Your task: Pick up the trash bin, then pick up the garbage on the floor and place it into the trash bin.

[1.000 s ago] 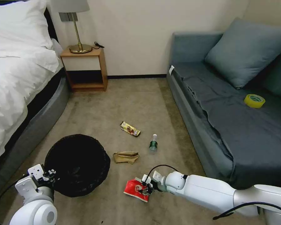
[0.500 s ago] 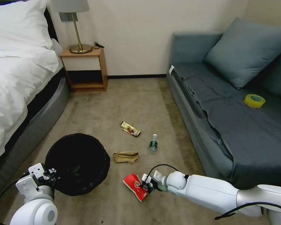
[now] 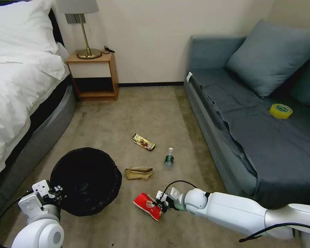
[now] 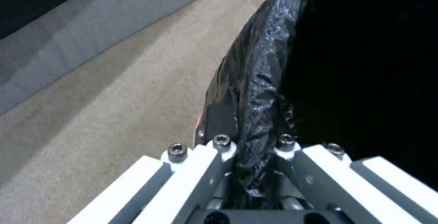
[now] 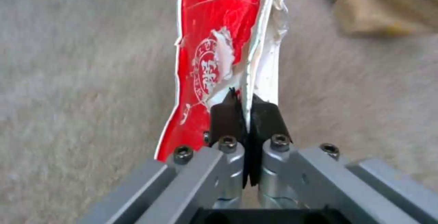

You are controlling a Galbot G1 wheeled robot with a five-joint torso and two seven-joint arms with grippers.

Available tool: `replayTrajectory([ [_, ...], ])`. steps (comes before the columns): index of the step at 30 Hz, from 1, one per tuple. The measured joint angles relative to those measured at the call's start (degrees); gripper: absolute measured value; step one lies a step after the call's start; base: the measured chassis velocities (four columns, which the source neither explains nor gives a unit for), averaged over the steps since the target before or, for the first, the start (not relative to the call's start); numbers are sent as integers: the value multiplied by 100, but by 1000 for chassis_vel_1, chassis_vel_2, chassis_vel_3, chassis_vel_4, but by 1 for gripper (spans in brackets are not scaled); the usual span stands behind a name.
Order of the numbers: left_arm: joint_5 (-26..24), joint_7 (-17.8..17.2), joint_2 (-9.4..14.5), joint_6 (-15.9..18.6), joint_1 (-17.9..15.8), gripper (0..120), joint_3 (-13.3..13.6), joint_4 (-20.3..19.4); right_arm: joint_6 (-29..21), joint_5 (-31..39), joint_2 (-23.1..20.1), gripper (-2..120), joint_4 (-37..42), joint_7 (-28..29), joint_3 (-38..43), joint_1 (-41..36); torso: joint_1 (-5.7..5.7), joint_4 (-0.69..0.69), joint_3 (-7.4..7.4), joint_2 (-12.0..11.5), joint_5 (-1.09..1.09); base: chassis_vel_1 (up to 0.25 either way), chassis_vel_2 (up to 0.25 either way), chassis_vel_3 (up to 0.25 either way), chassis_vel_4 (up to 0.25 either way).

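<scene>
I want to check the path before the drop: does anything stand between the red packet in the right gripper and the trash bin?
Nothing visible does. The right gripper holds the red snack packet, with bare carpet between it and the trash bin, which the left gripper grips by the rim. The brown paper bag lies farther away, off that line.

Both arms reach low, left gripper (image 3: pixel 55 191) and right gripper (image 3: pixel 161 204) jaws clamped.

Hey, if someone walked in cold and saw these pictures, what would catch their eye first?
Probably the red snack packet, pinched at one edge by the right gripper low over the carpet, near the sofa's front. Next, the trash bin with its black liner, beside the bed, its rim clamped by the left gripper. Three more litter pieces lie on the carpet beyond the packet: brown paper bag, bottle, candy wrapper.
</scene>
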Motion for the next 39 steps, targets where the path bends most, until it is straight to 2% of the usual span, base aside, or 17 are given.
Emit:
replayTrajectory([
  [5,2,2,0,0,-16,2,8,1,-12,110,-310,0,421,59,367,-7,0,1,0,0,1,0,0,0,0],
  [8,2,3,5,-1,-57,2,74,44,-13,186,-687,0,944,83,1002,-185,0,0,0,0,1,0,0,0,0],
  [9,2,3,5,-1,-57,2,74,44,-13,186,-687,0,944,83,1002,-185,0,0,0,0,1,0,0,0,0],
  [13,0,3,32,-1,-70,2,175,140,-45,451,-1287,0,1973,114,2073,-533,0,-2,0,0,2,0,0,0,0],
  [14,0,3,32,-1,-70,2,175,140,-45,451,-1287,0,1973,114,2073,-533,0,-2,0,0,2,0,0,0,0],
  [17,-1,10,48,5,-69,2,232,205,-140,734,-1553,0,2677,198,2593,-610,0,-3,-1,1,-2,0,0,0,0],
  [19,33,31,55,7,-72,2,287,252,-284,1049,-1599,0,3277,449,2784,-535,0,-2,0,1,-1,0,0,0,0],
  [20,33,31,55,7,-72,2,287,252,-284,1049,-1599,0,3277,449,2784,-535,0,-2,0,1,-1,0,0,0,0],
  [24,61,77,20,14,-100,2,377,293,-480,1356,-1272,0,3767,864,2560,-262,0,-1,-1,1,-3,0,0,0,0],
  [26,69,85,-4,29,-110,2,423,301,-560,1474,-873,0,3843,1190,2080,80,0,1,-1,1,1,0,0,0,0],
  [30,72,111,-20,42,-106,2,437,293,-594,1498,-365,0,3568,1484,1306,634,0,2,0,1,-2,0,0,0,0],
  [39,70,126,-39,51,-104,2,424,212,-638,1397,313,0,2901,1824,345,1004,0,0,0,1,-1,0,0,0,0],
])
